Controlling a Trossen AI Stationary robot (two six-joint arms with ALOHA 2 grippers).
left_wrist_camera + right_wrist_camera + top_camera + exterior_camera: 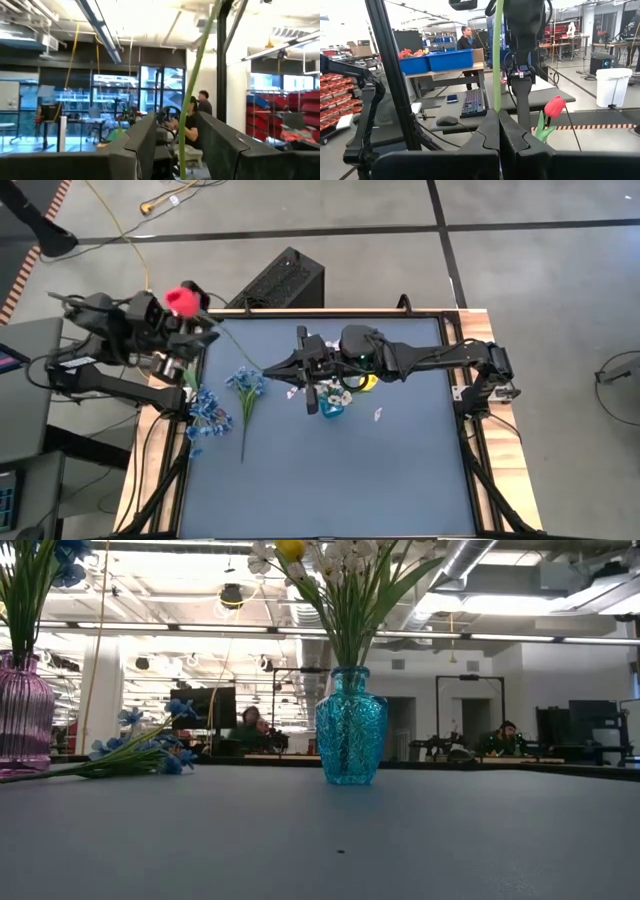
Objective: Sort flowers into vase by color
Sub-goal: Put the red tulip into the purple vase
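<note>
A red tulip (183, 298) shows high beside my left gripper (205, 332), on its far side; in the right wrist view its blossom (554, 106) stands upright over a leaf. A thin green stem (240, 350) runs between the two grippers above the table. My right gripper (298, 365), over the table's middle, is shut on it. My left gripper (175, 120) stands open at the far left corner; the stem (197, 75) passes up through the gap, clear of both fingers where it shows. I cannot see where stem and blossom join. My right gripper pinches the green stem (497, 102) between its two fingers. The fingers lie about level and come from the table's right. From the fingertips the stem runs on toward my left gripper, rising, clear of the table.
A teal vase (350, 730) with white sprays and a yellow tulip stands mid-table, just near of my right gripper. A pink vase (22, 715) with blue flowers stands at the left edge. A blue spray (245, 385) lies flat beside it. A black box (285, 280) sits beyond the far edge.
</note>
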